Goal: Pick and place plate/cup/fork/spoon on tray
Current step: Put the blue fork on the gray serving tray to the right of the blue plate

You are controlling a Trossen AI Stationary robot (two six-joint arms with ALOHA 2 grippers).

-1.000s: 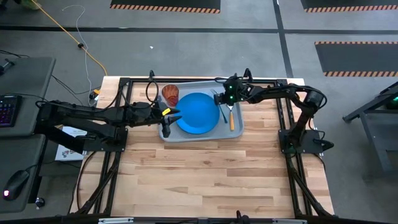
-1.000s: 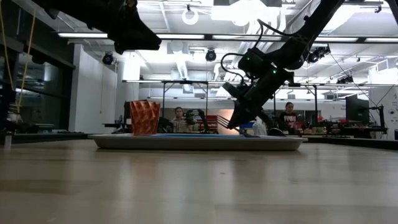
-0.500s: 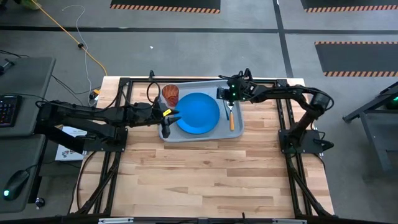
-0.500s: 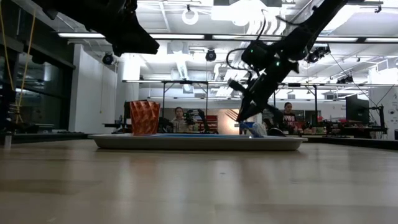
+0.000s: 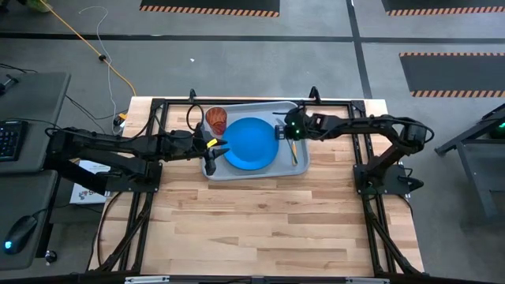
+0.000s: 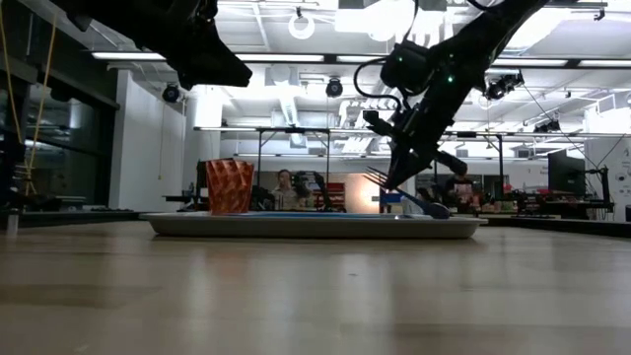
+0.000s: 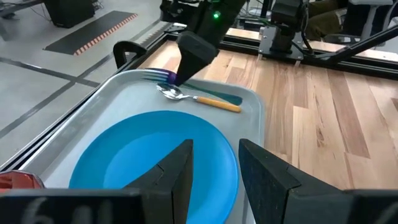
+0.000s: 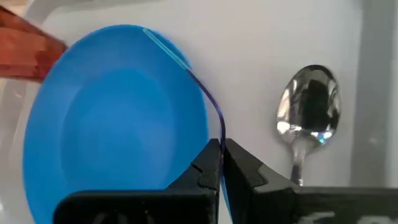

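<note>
The right gripper (image 5: 282, 131) hangs over the tray (image 5: 260, 172), its jaws pinched together on the fork, between the plate (image 5: 251, 143) and the spoon (image 5: 293, 150). The left gripper (image 5: 213, 147) waits at the plate's other edge, jaws apart, near the cup (image 5: 216, 119).

Only the spoon lies beside the plate (image 7: 155, 155) on the tray (image 7: 106, 102).
</note>
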